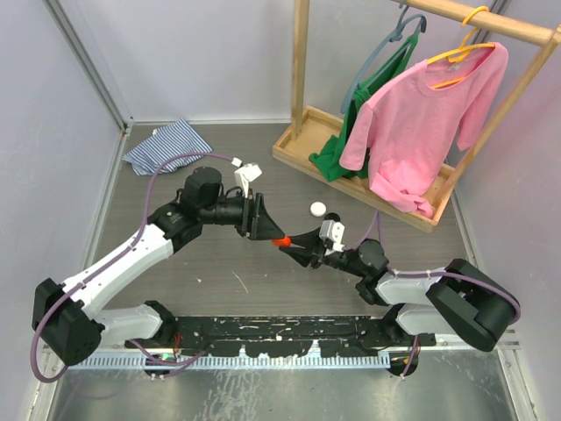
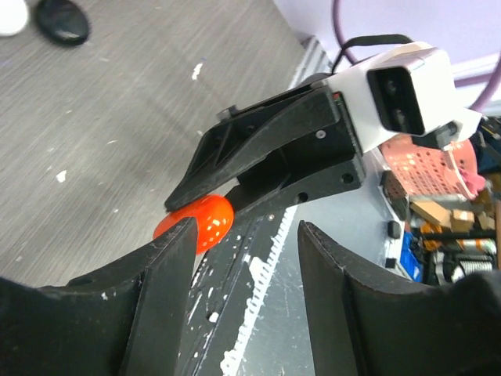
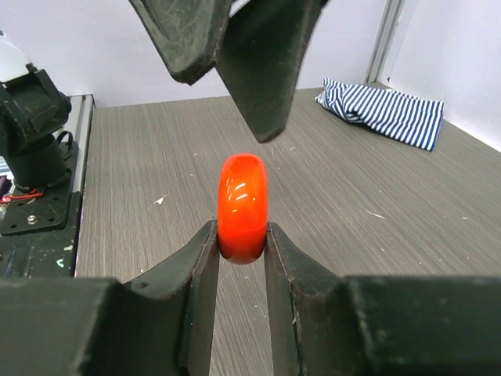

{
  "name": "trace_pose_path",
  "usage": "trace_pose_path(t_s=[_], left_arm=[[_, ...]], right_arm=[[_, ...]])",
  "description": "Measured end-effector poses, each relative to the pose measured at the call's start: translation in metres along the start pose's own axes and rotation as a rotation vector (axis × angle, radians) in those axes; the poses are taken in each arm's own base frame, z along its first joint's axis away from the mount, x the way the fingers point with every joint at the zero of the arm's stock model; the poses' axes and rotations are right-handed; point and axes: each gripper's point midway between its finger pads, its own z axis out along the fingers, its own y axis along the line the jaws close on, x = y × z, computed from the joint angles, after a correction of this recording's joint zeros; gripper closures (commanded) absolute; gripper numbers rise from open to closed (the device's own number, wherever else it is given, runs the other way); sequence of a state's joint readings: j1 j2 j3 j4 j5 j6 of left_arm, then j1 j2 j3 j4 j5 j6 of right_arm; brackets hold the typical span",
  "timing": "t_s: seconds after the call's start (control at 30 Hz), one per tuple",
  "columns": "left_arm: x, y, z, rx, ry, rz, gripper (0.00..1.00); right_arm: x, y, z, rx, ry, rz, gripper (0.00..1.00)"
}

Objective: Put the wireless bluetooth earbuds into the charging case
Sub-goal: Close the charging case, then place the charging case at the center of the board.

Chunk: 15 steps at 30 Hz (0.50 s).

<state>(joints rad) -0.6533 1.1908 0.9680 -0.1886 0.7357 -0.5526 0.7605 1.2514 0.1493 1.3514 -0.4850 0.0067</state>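
Grey wood-grain table (image 1: 245, 272) is seen w/ white walls on the sides; a striped cloth (image 1: 166, 145) is bunched at the rear left, and a wooden rack (image 1: 294, 145) at the rear right is hung w/ a pink shirt (image 1: 421, 123) and a green garment (image 1: 337, 158). Both arms are brought together over the table's centre. The right gripper (image 3: 241, 231) is closed tight on a red-orange puck (image 3: 243, 207), which is pinched on its flat faces, stood on edge and held up off the table between the 2 fingers. The left gripper (image 2: 246, 235) is pointed at it from the opposite side, jaws approx. half apart w/ nothing between them; in the left wrist view one finger (image 2: 168, 266) is seen just beside the puck, but contact can't be told. In the right wrist view the left fingers are hung just above the puck, w/ a gap. A white puck (image 1: 318, 209) is left lying on the table behind the grippers, and a black oval piece (image 2: 63, 19) is seen beside it in the left wrist view. The earbuds themselves can't be made out w/ certainty.
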Motion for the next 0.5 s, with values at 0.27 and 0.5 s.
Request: trace_pose_path(t_s=[0.27, 0.5], left_arm=[[-0.011, 0.036, -0.043, -0.329, -0.084, 0.067, 0.26], [-0.019, 0.052, -0.101, -0.613, -0.16, 0.179, 0.17]], right_arm=[[0.012, -0.015, 0.005, 0.077, 0.063, 0.089, 0.99], [0.029, -0.032, -0.005, 0.216, 0.18, 0.206, 0.99]])
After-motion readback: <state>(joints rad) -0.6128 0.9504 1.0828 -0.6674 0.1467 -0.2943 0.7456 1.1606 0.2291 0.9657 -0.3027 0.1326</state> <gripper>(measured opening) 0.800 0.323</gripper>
